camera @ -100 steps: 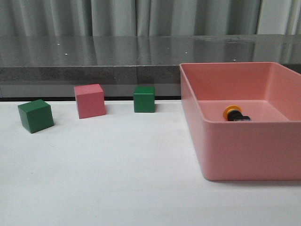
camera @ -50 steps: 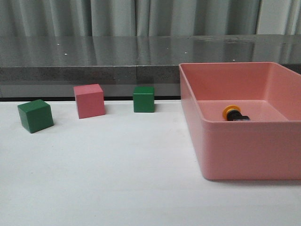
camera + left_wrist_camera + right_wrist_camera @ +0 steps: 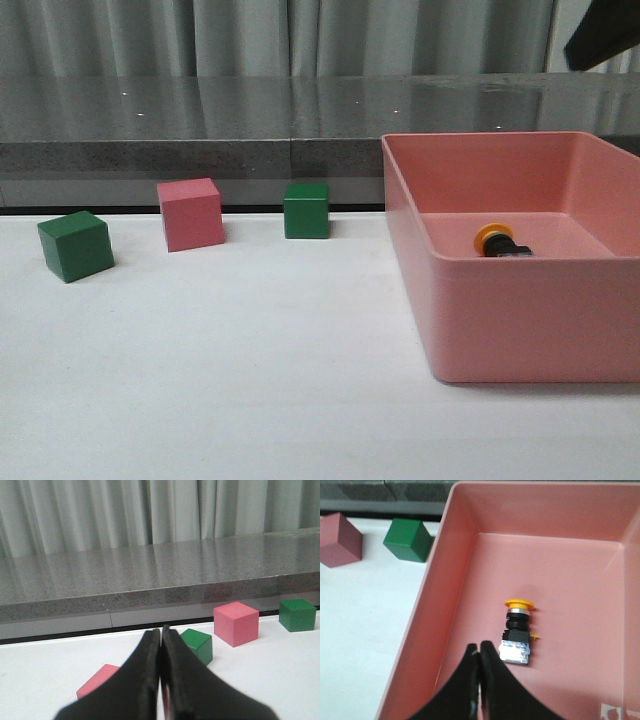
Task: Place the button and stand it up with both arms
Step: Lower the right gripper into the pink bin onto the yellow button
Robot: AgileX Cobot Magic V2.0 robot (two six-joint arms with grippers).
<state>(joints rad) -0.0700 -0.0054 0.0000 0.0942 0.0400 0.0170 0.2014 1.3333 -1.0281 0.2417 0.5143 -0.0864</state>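
On the white table [image 3: 250, 380] before grey curtains, the yellow-capped push-button switch [image 3: 517, 632] lies on its side in the pink plastic bin [image 3: 520, 320] at three o'clock, while both black grippers, left [image 3: 161, 645] and right [image 3: 479, 657], hold their fingers pressed together on nothing.

My surface [image 3: 250, 380]: 4 cubes to the left, 1 bin to the right.

The bin [image 3: 520, 320] sits on the right side, and the button [image 3: 500, 243] lies on its side on the bin's floor, toward the back. Left of the bin, 4 cubes line up along the back: the nearest cube [image 3: 306, 210], then the 2 middle cubes [image 3: 190, 214], then the far-left cube [image 3: 75, 245], slightly forward. A ledge [image 3: 200, 120] runs behind them all.
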